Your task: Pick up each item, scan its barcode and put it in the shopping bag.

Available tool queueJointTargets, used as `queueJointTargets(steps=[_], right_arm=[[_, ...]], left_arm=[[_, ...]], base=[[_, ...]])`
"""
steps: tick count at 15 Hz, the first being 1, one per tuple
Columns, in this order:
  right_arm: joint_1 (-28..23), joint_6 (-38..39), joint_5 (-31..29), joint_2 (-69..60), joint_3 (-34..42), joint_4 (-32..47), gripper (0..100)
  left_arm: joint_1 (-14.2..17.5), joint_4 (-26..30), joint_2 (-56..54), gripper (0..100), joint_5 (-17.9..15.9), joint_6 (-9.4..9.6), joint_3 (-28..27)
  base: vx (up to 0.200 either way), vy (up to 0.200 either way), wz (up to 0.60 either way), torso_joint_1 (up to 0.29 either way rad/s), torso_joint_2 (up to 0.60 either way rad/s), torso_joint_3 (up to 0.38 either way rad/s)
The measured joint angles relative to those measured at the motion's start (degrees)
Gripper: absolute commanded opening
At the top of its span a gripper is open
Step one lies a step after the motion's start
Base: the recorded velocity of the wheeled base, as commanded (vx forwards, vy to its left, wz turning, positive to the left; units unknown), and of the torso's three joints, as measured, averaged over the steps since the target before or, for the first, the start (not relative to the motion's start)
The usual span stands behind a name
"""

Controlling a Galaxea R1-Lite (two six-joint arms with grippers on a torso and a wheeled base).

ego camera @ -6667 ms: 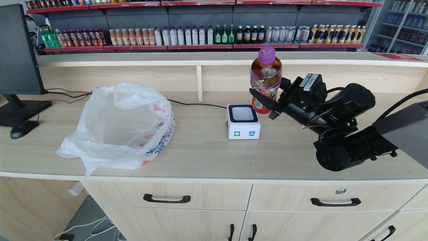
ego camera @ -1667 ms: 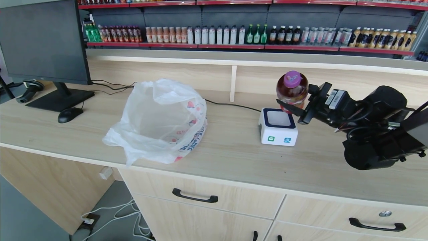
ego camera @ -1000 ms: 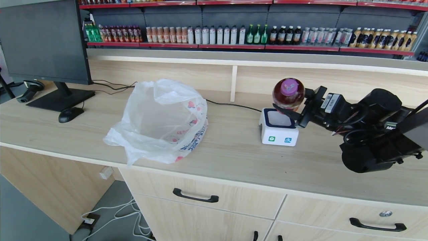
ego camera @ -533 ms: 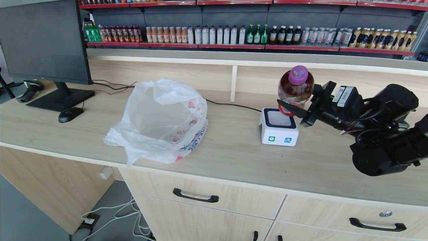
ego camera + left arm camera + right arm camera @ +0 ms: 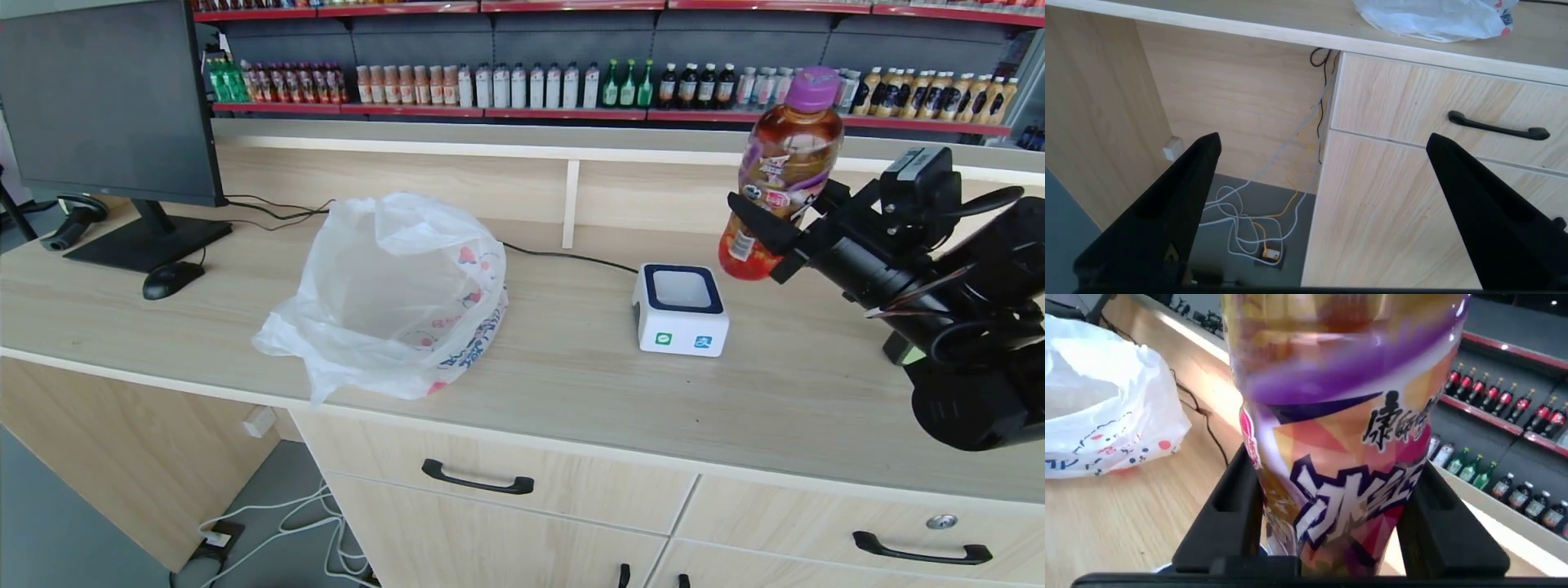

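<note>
R gripper (image 5: pixel 774 235) is clamped on the iced tea bottle (image 5: pixel 782 175), purple cap up, leaning a bit. It's up in the air, off the counter (image 5: pixel 555 384), above and just to the right of the white barcode scanner (image 5: pixel 679 309), not touching it. In the right wrist cam the black fingers (image 5: pixel 1221 514) squeeze the bottle's (image 5: pixel 1347 416) label from both sides.

Shopping bag (image 5: pixel 392 286) sits open on the counter, well left of the scanner, w/ a black cable (image 5: pixel 563 255) running behind it.

L gripper (image 5: pixel 1323 140) hangs just above counter level w/ jaws wide apart, holding nothing, facing the cabinet front w/ a drawer handle (image 5: pixel 1497 126) and loose cords (image 5: pixel 1257 229) on the floor.

Far left of the counter there's a monitor (image 5: pixel 106 98) and a mouse (image 5: pixel 171 279). Drink shelves (image 5: pixel 571 82) run along the back
</note>
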Motion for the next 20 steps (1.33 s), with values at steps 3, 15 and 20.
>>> queueJointTargets(steps=[3, 15, 20], right_arm=[[1.49, 6.95, -3.27, -1.54, 7.80, 0.15, 0], [1.46, 8.14, -3.73, -4.18, 7.68, -0.16, 0], [-0.20, 8.14, -3.73, -4.01, 7.68, -0.05, 0]], left_arm=[[-0.02, 0.00, 0.00, 100, 0.00, -0.02, 0.00], [0.00, 0.00, 0.00, 100, -0.02, -0.02, 0.00], [0.00, 0.00, 0.00, 100, 0.00, -0.05, 0.00]], base=[[0.000, 0.000, 0.00, 0.000, 0.00, 0.000], [-0.117, 0.000, 0.00, -0.002, 0.00, 0.001], [0.000, 0.000, 0.00, 0.010, 0.00, -0.001]])
